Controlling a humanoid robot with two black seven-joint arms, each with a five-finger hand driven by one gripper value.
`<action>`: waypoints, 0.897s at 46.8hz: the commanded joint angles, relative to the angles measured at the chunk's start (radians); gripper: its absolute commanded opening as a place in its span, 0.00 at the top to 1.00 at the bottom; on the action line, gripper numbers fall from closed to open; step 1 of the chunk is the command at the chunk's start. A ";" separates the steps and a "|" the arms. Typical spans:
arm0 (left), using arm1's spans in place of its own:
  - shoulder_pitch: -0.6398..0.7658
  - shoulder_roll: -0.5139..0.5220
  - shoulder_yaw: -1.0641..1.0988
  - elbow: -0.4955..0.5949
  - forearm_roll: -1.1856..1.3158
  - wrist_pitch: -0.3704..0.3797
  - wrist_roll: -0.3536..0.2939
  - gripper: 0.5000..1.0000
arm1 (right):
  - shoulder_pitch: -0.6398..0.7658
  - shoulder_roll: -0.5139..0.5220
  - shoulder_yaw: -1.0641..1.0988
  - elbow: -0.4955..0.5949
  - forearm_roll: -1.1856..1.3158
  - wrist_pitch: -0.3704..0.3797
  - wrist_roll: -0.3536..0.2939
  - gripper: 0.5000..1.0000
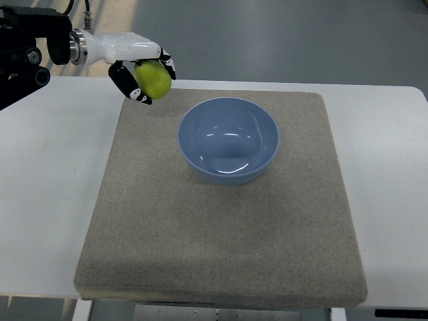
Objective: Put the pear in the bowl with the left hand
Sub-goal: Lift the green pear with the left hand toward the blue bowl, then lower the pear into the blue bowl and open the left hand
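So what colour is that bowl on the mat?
The bowl is light blue, glossy inside and empty. It shows clearly in the top view, the only one.

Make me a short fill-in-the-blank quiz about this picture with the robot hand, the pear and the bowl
1. The left hand holds a green ____.
2. The bowl is coloured ____.
3. The bowl stands on a grey ____ on the table.
4. Inside, the bowl is ____.

Missing words: pear; blue; mat; empty
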 commanded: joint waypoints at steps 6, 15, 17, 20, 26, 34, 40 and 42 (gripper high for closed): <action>-0.002 -0.004 -0.032 -0.159 -0.004 -0.038 0.000 1.00 | 0.000 0.000 0.000 0.000 0.000 0.000 0.000 0.15; 0.005 -0.085 -0.030 -0.198 0.009 -0.038 0.006 1.00 | 0.000 0.000 0.000 0.000 0.000 0.000 0.000 0.15; 0.011 -0.103 -0.027 -0.190 0.016 -0.038 0.008 1.00 | 0.000 0.000 0.000 0.000 0.000 0.000 0.000 0.15; 0.014 -0.115 -0.023 -0.178 0.019 -0.038 0.010 1.00 | 0.000 0.000 0.000 0.000 0.000 0.000 0.000 0.15; 0.021 -0.142 -0.021 -0.163 0.019 -0.035 0.011 1.00 | 0.000 0.000 0.000 0.000 0.000 0.000 0.000 0.15; 0.026 -0.151 -0.011 -0.153 0.019 -0.035 0.011 0.84 | 0.000 0.000 0.000 0.000 0.000 0.000 0.000 0.15; 0.026 -0.151 0.011 -0.152 0.020 -0.035 0.011 0.53 | 0.000 0.000 0.000 0.000 0.000 0.000 0.000 0.15; 0.025 -0.151 0.012 -0.152 0.019 -0.036 0.011 0.47 | 0.000 0.000 0.000 0.000 0.000 0.000 0.001 0.15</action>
